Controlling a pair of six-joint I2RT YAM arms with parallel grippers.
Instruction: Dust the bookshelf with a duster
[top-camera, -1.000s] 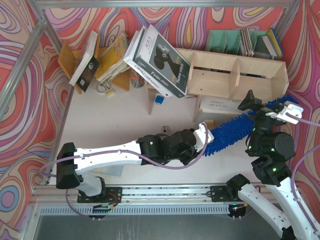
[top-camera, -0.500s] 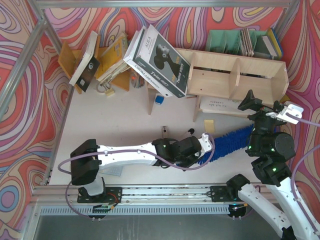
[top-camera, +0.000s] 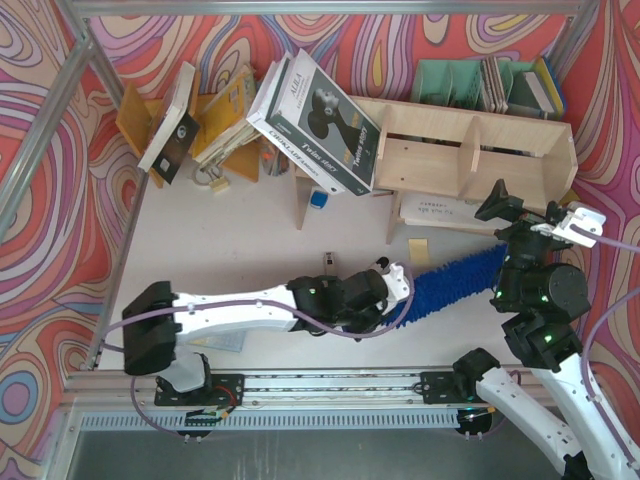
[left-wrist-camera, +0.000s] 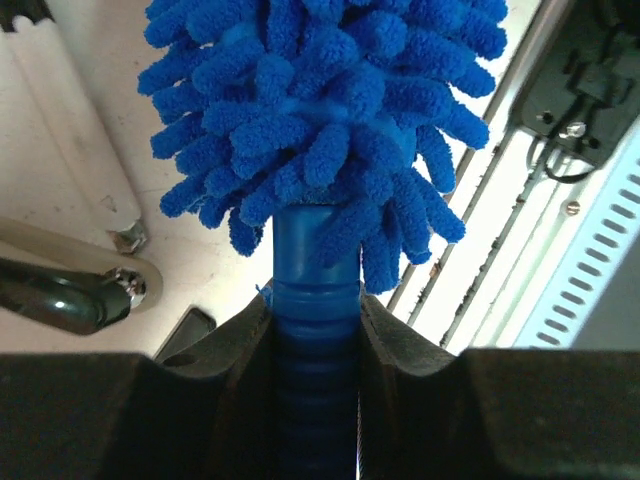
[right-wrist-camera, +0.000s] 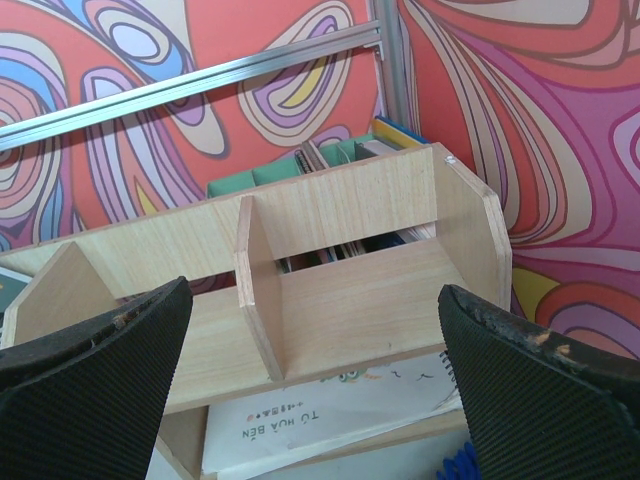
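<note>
The pale plywood bookshelf (top-camera: 470, 150) stands at the back right; in the right wrist view its compartments and a divider (right-wrist-camera: 262, 300) fill the middle. The blue fluffy duster (top-camera: 455, 277) lies low over the table in front of the shelf, head pointing right and away. My left gripper (top-camera: 400, 283) is shut on its ribbed blue handle (left-wrist-camera: 315, 330), with the fluffy head (left-wrist-camera: 320, 110) just beyond the fingers. My right gripper (top-camera: 530, 218) is open and empty, held in front of the shelf's right end, above the duster's tip.
A large book (top-camera: 320, 120) leans on the shelf's left end. An orange book rack (top-camera: 215, 125) with books stands at the back left. Green file holders (top-camera: 485, 85) sit behind the shelf. A white booklet (right-wrist-camera: 330, 420) lies under the shelf. A yellow note (top-camera: 419, 250) lies on the table.
My left arm has pulled the duster back and low toward the near edge, then shifted slightly left. The duster's head has left the shelf's right end. The right gripper has stayed put.
</note>
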